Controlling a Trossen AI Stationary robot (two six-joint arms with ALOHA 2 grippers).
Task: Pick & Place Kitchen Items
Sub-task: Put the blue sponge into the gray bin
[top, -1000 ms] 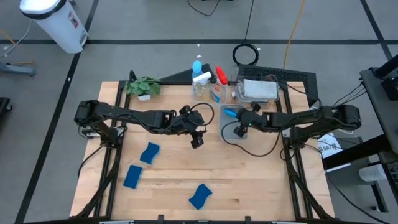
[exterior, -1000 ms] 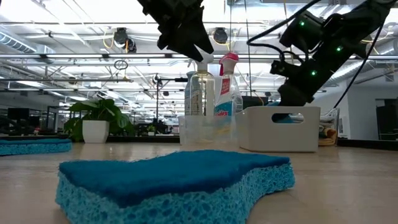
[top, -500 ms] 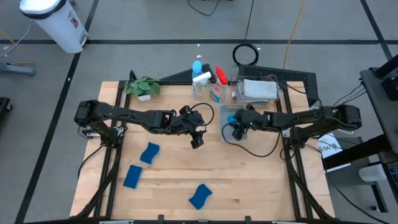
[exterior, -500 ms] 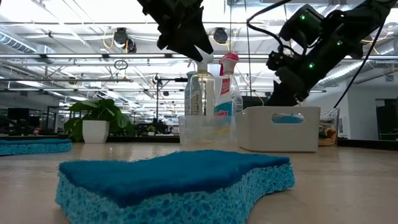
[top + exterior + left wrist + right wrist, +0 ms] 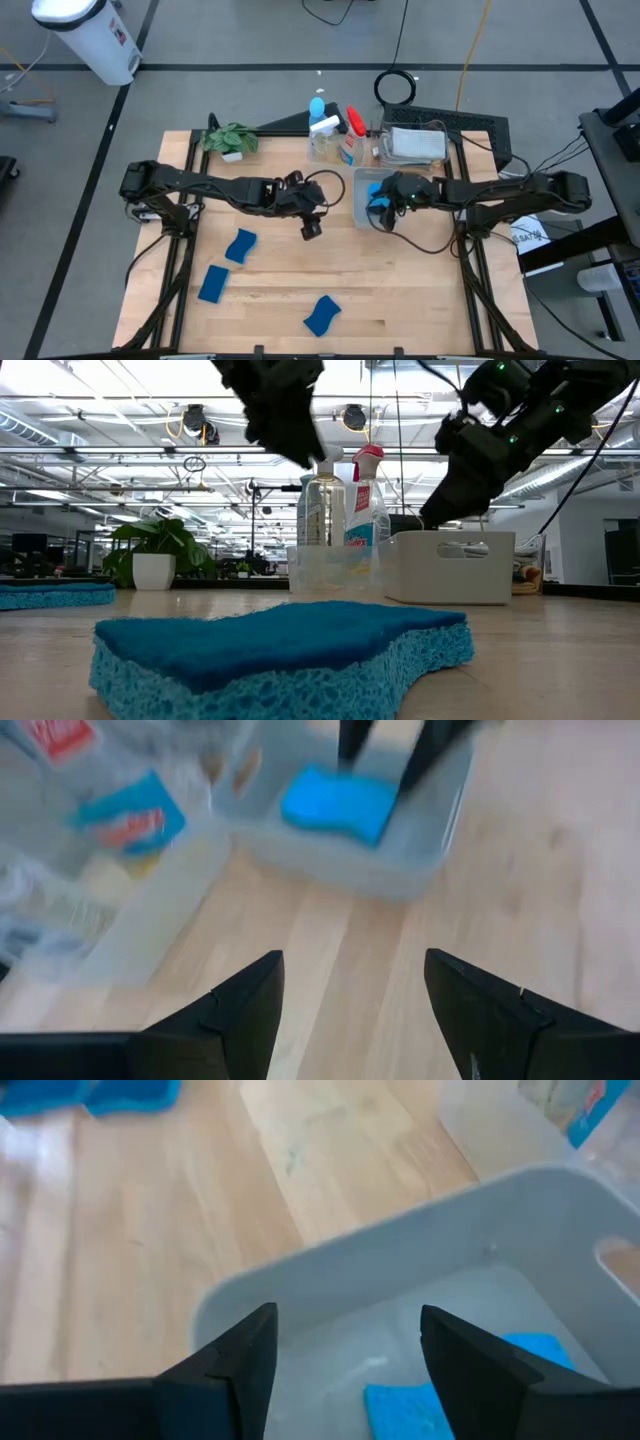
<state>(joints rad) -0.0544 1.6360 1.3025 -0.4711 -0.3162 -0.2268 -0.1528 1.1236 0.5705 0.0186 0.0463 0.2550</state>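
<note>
A blue sponge (image 5: 372,187) lies flat on the floor of a pale bin (image 5: 357,202) right of the table's middle; it also shows in the right wrist view (image 5: 470,1390) and the left wrist view (image 5: 338,804). My right gripper (image 5: 381,212) hangs open just above the bin (image 5: 400,1270), clear of the sponge. My left gripper (image 5: 308,229) hovers open over bare wood left of the bin. Three more blue sponges (image 5: 240,245), (image 5: 213,283), (image 5: 322,314) lie on the near left of the table.
Bottles with blue and red tops (image 5: 335,125) stand in a clear bin at the back. A second bin with grey contents (image 5: 415,145) sits right of them. A small potted plant (image 5: 230,138) stands at the back left. Bare wood lies between the arms and the near edge.
My right gripper has risen out of the pale bin and the blue sponge has stayed inside it, lying on the floor. My left gripper has shifted a little toward the table's left edge.
</note>
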